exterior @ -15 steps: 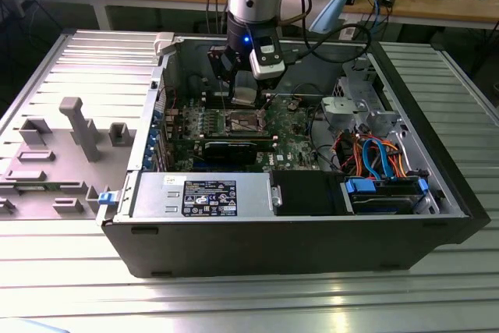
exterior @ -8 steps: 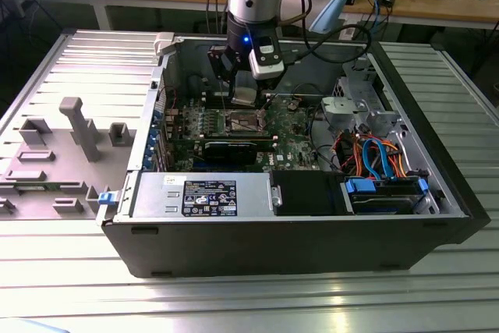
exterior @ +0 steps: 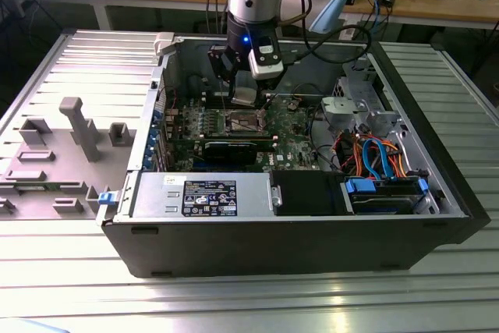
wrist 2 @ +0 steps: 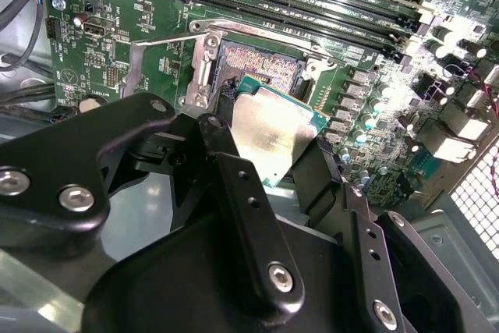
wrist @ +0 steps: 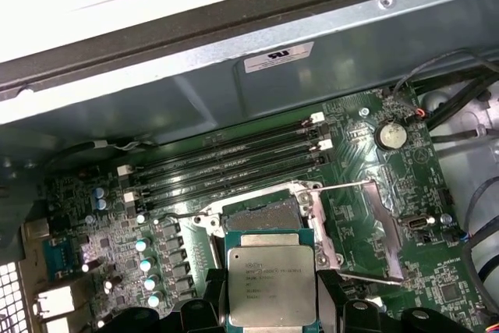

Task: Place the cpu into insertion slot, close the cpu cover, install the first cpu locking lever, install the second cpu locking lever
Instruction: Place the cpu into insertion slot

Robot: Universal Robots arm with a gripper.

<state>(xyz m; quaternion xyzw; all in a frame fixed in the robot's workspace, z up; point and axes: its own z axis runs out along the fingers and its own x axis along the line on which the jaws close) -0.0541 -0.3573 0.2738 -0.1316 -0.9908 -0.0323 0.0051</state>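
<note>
The gripper's [wrist 2: 269, 150] black links and screw heads lie closest to the lens in the second wrist view. Its two fingers [wrist 2: 222, 134] are closed on opposite edges of the cpu [wrist 2: 273, 126], which sits between them with the dull silver top turned to the camera. In the first wrist view the cpu [wrist: 271, 282] shows its grey metal top with print, and the gripper [wrist: 269, 306] clamps it from both sides.

The chip hangs above the insertion slot [wrist 2: 261, 64], tilted against the board and not seated. In the first wrist view the brownish-gold contact field of the insertion slot [wrist: 261, 214] is uncovered, just beside the chip's far edge. In the exterior view the cpu [exterior: 244, 97] is under the gripper [exterior: 245, 76] and over the insertion slot [exterior: 243, 122].

The cpu cover [wrist: 387, 232] seems to be swung open to one side of the socket, but from this angle I cannot be sure how far it stands up. Thin wire levers [wrist: 343, 186] are also lifted off the socket.

Long black memory slots [wrist: 226, 165] run beside the socket on the green motherboard [wrist: 437, 271]. A coin battery [wrist: 390, 134] sits near them. All of this is inside an open computer case [exterior: 312, 243], which lies on a ribbed metal table [exterior: 234, 302].
</note>
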